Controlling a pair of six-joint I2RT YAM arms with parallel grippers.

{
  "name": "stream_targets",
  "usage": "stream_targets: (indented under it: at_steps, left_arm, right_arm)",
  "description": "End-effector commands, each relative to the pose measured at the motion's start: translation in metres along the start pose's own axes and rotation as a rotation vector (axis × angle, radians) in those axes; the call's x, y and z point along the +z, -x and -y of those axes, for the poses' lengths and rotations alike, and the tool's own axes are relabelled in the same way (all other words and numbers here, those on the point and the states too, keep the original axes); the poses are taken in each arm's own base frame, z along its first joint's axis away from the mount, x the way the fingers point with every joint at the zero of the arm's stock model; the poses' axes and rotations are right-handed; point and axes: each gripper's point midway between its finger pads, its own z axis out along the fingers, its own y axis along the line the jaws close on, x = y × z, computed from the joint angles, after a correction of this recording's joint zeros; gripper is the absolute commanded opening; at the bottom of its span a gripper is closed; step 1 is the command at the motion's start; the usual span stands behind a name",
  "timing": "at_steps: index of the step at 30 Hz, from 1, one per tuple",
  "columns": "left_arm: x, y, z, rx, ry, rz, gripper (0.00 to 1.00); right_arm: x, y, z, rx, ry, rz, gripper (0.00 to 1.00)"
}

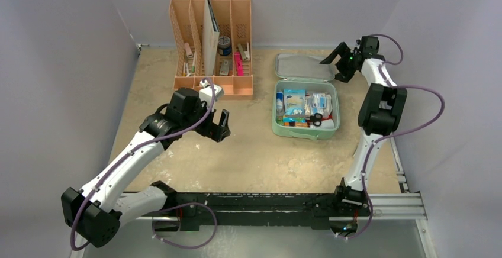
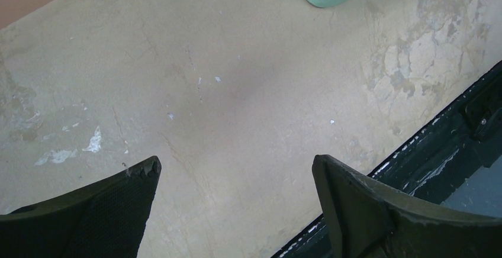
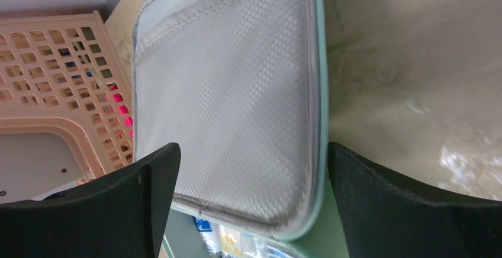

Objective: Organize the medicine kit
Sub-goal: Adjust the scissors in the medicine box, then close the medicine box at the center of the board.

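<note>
one medicine kit [image 1: 305,135] sits right of centre on the bench [image 1: 248,157], lid laid open toward the far edge. one peach organizer [image 1: 213,91] stands by the far edge, just left of the kit. the left gripper [image 1: 218,125] hangs over bare bench, jaws spread wide and empty. the right gripper [image 1: 339,64] hovers over the lid's right side, jaws wide apart too, gripping nothing. open bench runs along the near edge.

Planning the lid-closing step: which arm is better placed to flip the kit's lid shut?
Right: the right fingers, open, hover at the medicine kit lid; the left fingers hang over the table, away from it.
</note>
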Motion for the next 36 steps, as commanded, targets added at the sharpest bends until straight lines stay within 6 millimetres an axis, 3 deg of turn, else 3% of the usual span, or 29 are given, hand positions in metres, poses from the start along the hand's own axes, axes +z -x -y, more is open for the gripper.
stream_targets:
  at_steps: [1,10,13,18,21,23,29,36]
  left_arm:
    - [-0.001,0.008,0.007,0.038,-0.040,0.043,0.99]
    - [0.001,0.007,0.008,0.043,-0.047,0.035,0.98]
    - [0.003,0.006,0.007,0.042,-0.043,0.027,0.98]
    - [0.003,0.003,0.011,0.037,-0.066,0.022,0.98]
    - [0.006,0.004,0.013,0.040,-0.080,0.018,0.98]
    - [0.008,0.003,0.013,0.038,-0.083,0.004,0.97]
    - [0.009,0.009,0.009,0.013,-0.048,0.025,0.96]
    - [0.007,0.042,0.010,-0.025,-0.026,0.054,0.93]
  right_arm:
    - [-0.005,-0.003,-0.024,0.018,0.089,-0.089,0.94]
    - [-0.008,0.002,-0.059,-0.060,0.312,-0.095,0.87]
    - [-0.012,0.002,-0.069,-0.106,0.398,-0.081,0.66]
    - [-0.019,-0.002,-0.080,-0.176,0.502,-0.048,0.49]
    - [-0.020,-0.006,-0.082,-0.205,0.546,-0.053,0.29]
    - [-0.022,-0.008,-0.085,-0.227,0.582,-0.057,0.21]
    - [-0.041,-0.007,-0.101,-0.389,0.668,-0.001,0.16]
    - [-0.057,-0.009,-0.105,-0.519,0.780,0.096,0.10]
